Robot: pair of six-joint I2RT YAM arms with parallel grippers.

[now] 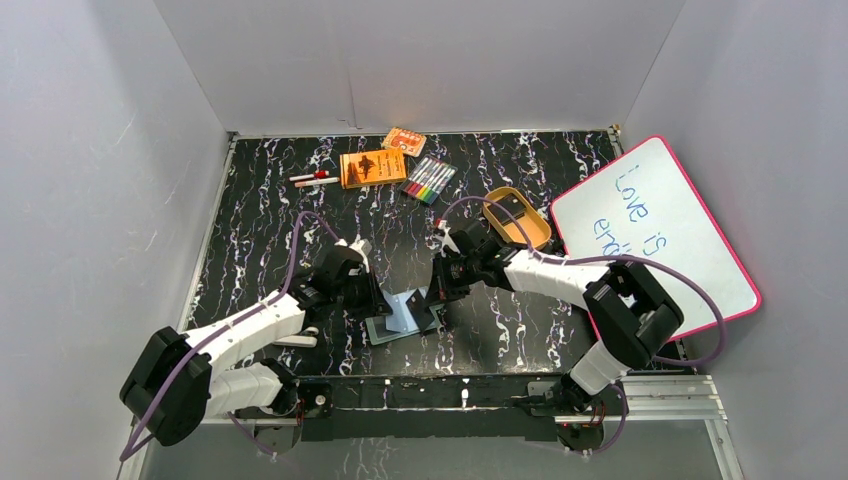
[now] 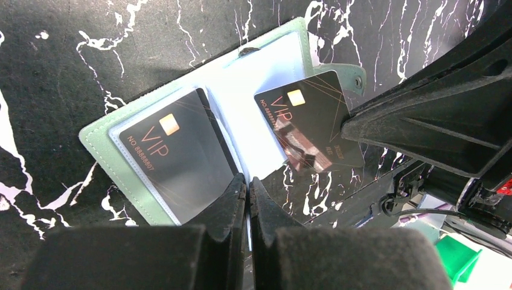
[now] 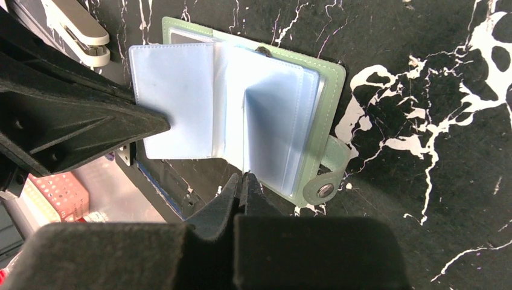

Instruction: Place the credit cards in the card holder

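Covering most of the top view, a black marbled table (image 1: 260, 230) is seen, with a pink-rimmed whiteboard (image 1: 650, 250) at its right edge and an orange box (image 1: 372, 168), a set of markers (image 1: 430, 180) and a tan oval tray (image 1: 517, 215) laid toward the back. Both arms are bent inward over the near middle of the table, where the card holder (image 2: 96, 140) is laid open, green cover down, between the two grippers. The left gripper (image 2: 247, 184) is shown with its fingers pressed together at the near edge of a pale sleeve page (image 3: 175, 103), which appears to be pinched between them and held up at a slant. The right gripper (image 3: 243, 180) is likewise closed tight, its tip clamped on the edge of the loose credit card (image 2: 308, 121), which is held tilted over the half of the holder beside the snap tab (image 3: 326, 190), one corner overhanging the table. The sleeved credit card (image 2: 175, 160) is tucked inside a clear sleeve on the other half, face up, its gold chip and "VIP" lettering visible.
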